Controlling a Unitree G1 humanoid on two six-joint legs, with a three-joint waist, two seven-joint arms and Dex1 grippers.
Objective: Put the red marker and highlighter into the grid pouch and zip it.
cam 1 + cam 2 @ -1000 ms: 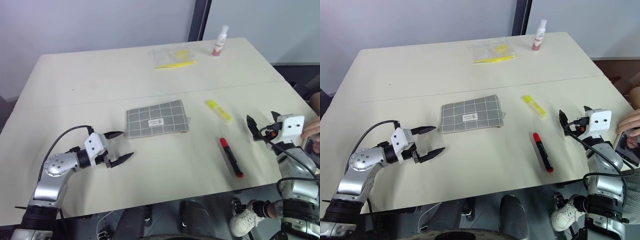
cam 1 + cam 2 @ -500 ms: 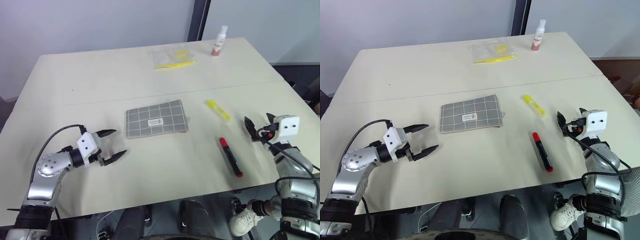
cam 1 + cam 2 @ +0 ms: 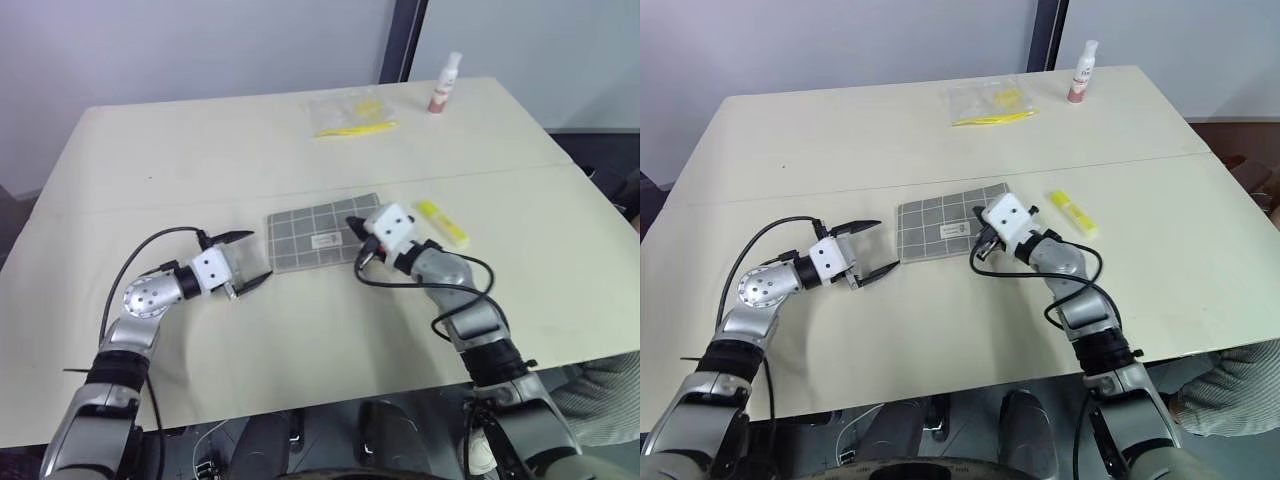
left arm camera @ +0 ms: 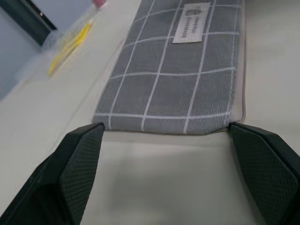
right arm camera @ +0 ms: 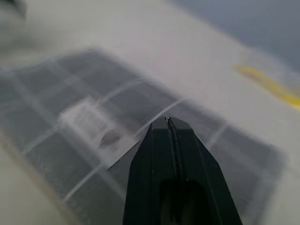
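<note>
Pale table (image 3: 150, 140): my left gripper (image 3: 247, 260) spreads wide at the grid pouch's (image 3: 310, 225) nine-o'clock end to brace it — right gripper (image 3: 358, 238) pinched together, empty, over its three-o'clock end.

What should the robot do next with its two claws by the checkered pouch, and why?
Probably ease the open left gripper forward to clamp the grid pouch's near end. Its fingers already straddle that edge, and the right gripper hangs shut over the other end, likely after the zipper.
</note>
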